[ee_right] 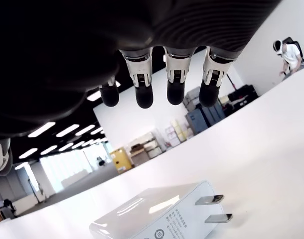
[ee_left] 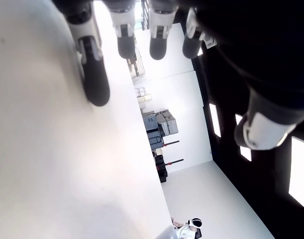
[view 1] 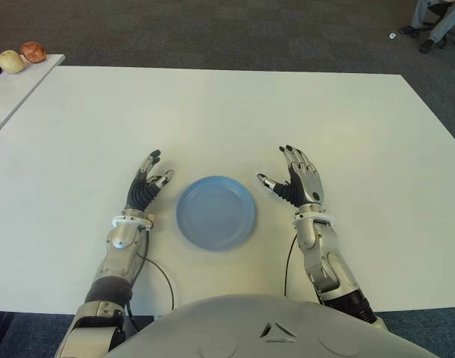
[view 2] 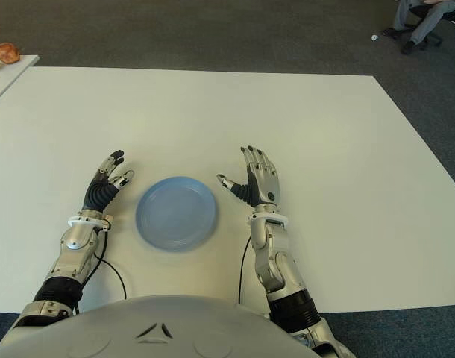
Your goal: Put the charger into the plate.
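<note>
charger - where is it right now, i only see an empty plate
The white charger shows only in the right wrist view, lying on the white table under the open right hand, just right of the blue plate.

A broad white table (view 1: 212,112) carries an empty blue plate (view 1: 215,212) near its front edge and a white two-pronged charger (ee_right: 157,216) lying flat.

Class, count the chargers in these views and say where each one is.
1. The white charger lies on the table under the right hand, showing only in the right wrist view; the hand hides it from both eye views.
</note>
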Controlling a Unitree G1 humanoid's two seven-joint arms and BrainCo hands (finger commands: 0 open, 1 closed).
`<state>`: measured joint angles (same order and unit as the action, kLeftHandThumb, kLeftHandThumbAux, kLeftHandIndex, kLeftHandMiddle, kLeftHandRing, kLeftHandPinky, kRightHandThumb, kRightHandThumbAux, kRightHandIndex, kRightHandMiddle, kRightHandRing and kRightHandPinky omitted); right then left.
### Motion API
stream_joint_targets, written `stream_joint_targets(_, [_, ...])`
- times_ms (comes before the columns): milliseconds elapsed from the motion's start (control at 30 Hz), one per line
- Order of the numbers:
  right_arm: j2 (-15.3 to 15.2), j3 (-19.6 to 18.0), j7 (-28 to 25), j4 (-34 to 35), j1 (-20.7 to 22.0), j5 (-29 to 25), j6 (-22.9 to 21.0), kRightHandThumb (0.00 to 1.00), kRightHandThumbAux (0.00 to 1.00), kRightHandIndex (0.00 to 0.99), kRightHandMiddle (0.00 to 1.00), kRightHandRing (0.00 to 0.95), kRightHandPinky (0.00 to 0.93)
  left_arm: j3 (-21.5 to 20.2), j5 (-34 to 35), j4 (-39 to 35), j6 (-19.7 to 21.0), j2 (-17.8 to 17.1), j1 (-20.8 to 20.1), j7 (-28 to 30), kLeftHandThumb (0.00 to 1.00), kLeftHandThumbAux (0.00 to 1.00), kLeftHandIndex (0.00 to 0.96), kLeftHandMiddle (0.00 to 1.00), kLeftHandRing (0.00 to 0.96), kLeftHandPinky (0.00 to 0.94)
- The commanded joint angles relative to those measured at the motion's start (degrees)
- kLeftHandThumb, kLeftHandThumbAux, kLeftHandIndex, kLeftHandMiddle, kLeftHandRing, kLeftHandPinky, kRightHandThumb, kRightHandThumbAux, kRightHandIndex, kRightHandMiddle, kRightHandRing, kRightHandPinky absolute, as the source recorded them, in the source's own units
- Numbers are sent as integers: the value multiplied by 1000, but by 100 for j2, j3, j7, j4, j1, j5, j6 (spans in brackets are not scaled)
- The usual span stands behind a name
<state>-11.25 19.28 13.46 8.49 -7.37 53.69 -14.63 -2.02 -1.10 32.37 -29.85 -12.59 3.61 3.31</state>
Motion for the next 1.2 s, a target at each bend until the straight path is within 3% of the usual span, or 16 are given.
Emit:
stream_joint_targets(33, [2,-2,106,-83,-115,-109,107,317,329,0,0,6,92,87,-20,446,279,146,276,151,0,548,70,79,66,69])
stream_joint_targets(533, [-40,101,272,-194,-225,-81,198,381,334,0,0,0,60,67,-1,437,309,83,275,202,0,555,76,80,70,88])
stream_joint_targets(1200, [-1,96,803,-821,14,-202,504,352,375,0,8,18,83,37,37,431,154,106,319,187,0,558,70,63,58,83])
